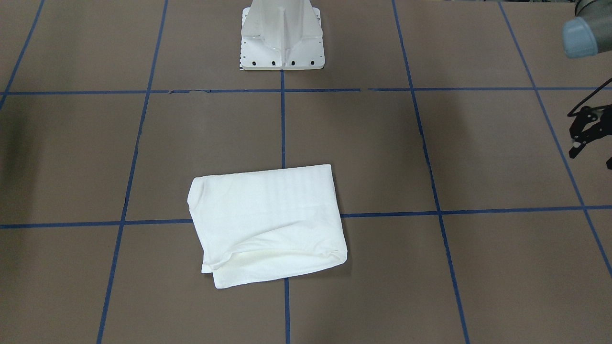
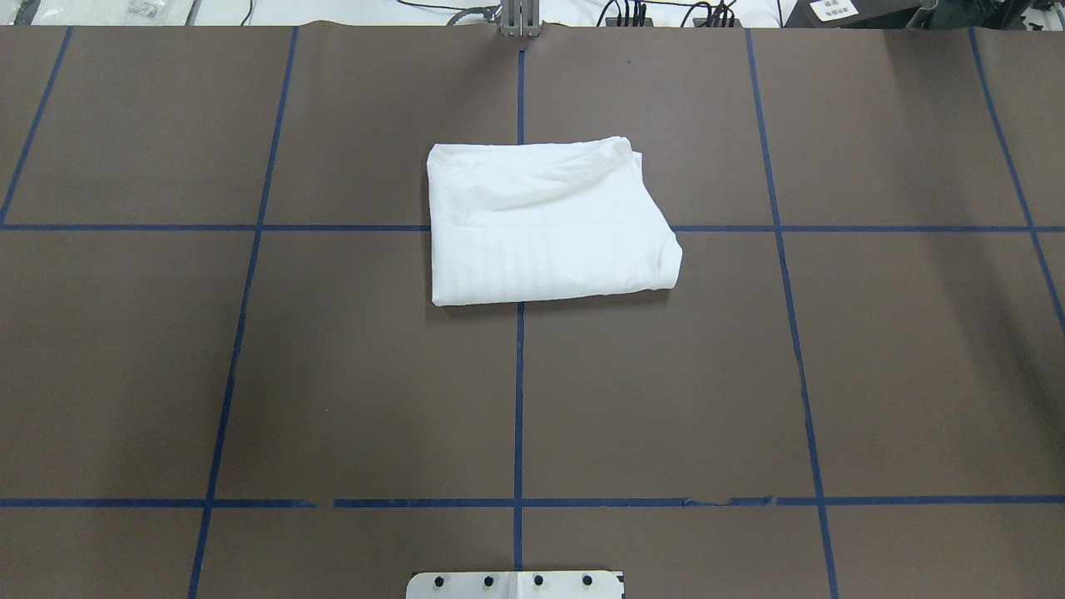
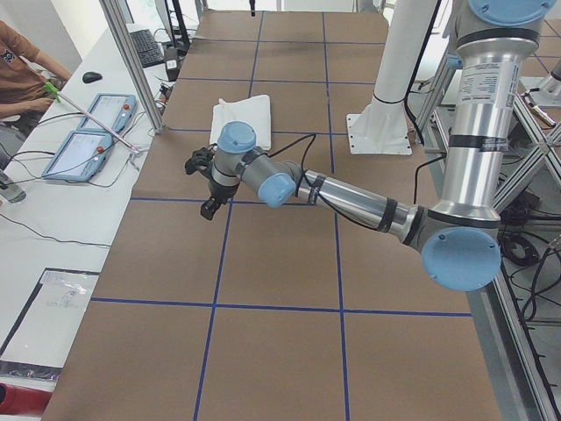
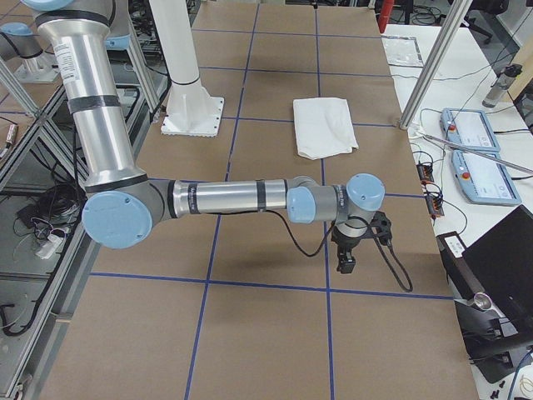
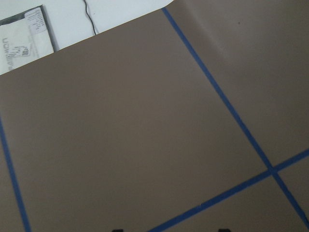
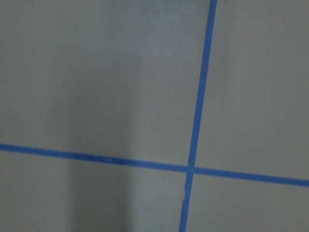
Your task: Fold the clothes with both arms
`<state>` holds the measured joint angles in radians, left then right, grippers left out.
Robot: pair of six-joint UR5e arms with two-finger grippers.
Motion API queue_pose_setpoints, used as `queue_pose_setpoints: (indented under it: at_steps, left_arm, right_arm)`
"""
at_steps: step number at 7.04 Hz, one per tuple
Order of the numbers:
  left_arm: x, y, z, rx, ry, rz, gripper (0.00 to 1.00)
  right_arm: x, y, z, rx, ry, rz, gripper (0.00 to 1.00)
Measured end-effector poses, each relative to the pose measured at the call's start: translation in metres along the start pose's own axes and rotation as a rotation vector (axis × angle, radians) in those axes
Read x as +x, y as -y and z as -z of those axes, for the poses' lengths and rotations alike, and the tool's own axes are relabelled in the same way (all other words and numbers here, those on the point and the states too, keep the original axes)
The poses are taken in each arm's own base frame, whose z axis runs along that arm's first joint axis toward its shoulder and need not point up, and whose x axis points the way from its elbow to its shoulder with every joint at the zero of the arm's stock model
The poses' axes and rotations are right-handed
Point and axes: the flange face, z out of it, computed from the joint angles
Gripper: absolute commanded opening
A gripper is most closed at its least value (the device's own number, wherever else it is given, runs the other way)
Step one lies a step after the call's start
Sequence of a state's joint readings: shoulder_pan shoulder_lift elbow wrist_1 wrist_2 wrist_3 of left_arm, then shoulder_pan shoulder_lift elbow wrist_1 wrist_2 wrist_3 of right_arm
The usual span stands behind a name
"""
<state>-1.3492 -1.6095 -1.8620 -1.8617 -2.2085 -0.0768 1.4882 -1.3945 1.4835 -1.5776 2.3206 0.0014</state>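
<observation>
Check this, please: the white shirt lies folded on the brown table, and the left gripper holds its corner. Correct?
Not quite. The left gripper hangs far aside from the shirt, not touching it, as the exterior front-facing view shows. The rest holds.

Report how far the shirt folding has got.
Done: the white shirt lies on the table as a compact folded rectangle, plain side up. In hand: nothing; the left pincer and right pincer hang over bare table, well clear of it. Left: at most tidying the under-layer that pokes out at one corner; otherwise it looks finished.
</observation>
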Motion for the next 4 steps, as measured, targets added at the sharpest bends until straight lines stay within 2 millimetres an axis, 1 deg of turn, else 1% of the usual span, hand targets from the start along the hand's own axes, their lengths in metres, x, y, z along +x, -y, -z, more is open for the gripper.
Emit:
queue_pose_setpoints:
  at_steps: [1,2,3,4]
  left_arm:
    - [-0.016,-0.015,0.015,-0.028,0.024,-0.021,1.0]
    - [-0.032,-0.032,0.024,-0.052,0.039,-0.027,1.0]
    - [-0.044,-0.052,0.031,-0.066,0.047,-0.019,1.0]
    - [-0.056,-0.073,0.037,-0.075,0.05,-0.004,1.0]
  right_arm:
    - [-0.002,-0.032,0.007,-0.005,0.0,-0.003,1.0]
    - [-0.006,-0.061,0.013,-0.013,-0.001,-0.009,1.0]
    - [-0.007,-0.081,0.014,-0.02,0.0,-0.016,1.0]
    - [-0.006,-0.093,0.013,-0.025,0.001,-0.02,1.0]
